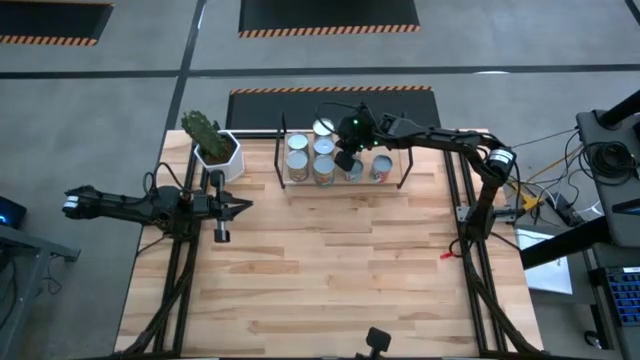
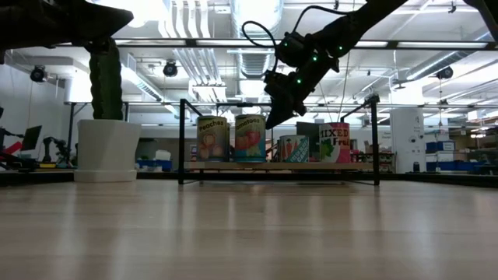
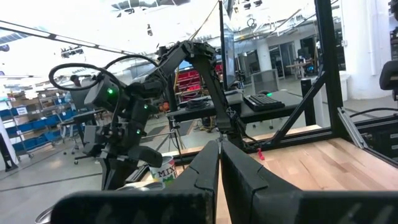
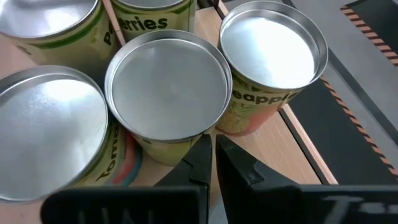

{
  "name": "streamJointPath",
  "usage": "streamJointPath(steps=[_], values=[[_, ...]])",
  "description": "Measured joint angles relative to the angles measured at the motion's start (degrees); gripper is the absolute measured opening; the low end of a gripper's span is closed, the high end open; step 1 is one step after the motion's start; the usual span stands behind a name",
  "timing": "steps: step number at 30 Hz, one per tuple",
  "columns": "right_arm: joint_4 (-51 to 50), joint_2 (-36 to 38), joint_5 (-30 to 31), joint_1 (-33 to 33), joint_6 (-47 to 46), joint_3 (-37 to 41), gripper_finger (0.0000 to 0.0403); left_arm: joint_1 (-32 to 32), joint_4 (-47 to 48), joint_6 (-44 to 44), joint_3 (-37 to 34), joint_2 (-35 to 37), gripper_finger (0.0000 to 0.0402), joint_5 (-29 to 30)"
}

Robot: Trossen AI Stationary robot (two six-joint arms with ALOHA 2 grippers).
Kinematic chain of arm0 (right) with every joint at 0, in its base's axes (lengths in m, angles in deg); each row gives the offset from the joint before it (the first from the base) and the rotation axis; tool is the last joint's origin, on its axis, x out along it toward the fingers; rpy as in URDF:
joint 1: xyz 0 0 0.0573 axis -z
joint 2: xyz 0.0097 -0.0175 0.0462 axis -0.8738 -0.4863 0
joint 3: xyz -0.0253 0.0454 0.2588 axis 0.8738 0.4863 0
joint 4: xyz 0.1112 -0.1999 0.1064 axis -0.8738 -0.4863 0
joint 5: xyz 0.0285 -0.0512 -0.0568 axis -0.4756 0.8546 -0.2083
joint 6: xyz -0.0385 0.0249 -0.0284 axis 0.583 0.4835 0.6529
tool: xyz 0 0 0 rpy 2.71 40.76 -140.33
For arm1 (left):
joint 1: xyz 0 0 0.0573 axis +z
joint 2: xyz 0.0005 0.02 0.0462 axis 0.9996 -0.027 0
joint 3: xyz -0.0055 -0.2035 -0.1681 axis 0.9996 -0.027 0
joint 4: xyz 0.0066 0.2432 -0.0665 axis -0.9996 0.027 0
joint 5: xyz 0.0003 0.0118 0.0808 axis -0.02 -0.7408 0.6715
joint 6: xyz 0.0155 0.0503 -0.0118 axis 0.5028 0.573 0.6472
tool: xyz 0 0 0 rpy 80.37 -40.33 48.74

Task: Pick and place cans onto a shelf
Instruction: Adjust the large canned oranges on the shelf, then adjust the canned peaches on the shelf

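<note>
The right pincer (image 4: 212, 163) has its two dark fingers (image 4: 200, 158) pressed together, tips just above the near rim of a can (image 4: 168, 85) with a plain silver top. Four more cans crowd it: one (image 4: 273, 45) with a partly hidden label beside it, one (image 4: 46, 130) on the other side, one (image 4: 152, 15) reading "erries" and another behind. They stand on a light-wood shelf (image 4: 298, 149).

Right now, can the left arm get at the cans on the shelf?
Probably not easily. The left end effector sits shut near the table's left side, and the right end effector hangs over the cans on the shelf, crowding the approach. The cactus pot stands close by too.
</note>
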Motion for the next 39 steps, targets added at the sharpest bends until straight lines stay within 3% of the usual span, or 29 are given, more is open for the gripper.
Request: streamJointPath(steps=[14,24,30,39], values=[[-0.3,0.5,0.0,-0.3,0.1,0.0,0.0012,0.0,0.0,0.0,0.0,0.0,0.0,0.0],[-6.1,10.6,0.1,-3.8,1.4,1.1,0.0012,0.0,0.0,-1.6,0.0,-0.2,0.0,0.9],[-5.5,19.8,0.0,-13.2,2.0,9.0,0.0012,0.0,0.3,-6.0,1.2,-2.2,0.0,2.8],[13.2,36.1,0.4,-29.3,-0.4,31.9,0.0012,0.0,3.5,-8.0,3.0,-5.1,0.0,2.2]])
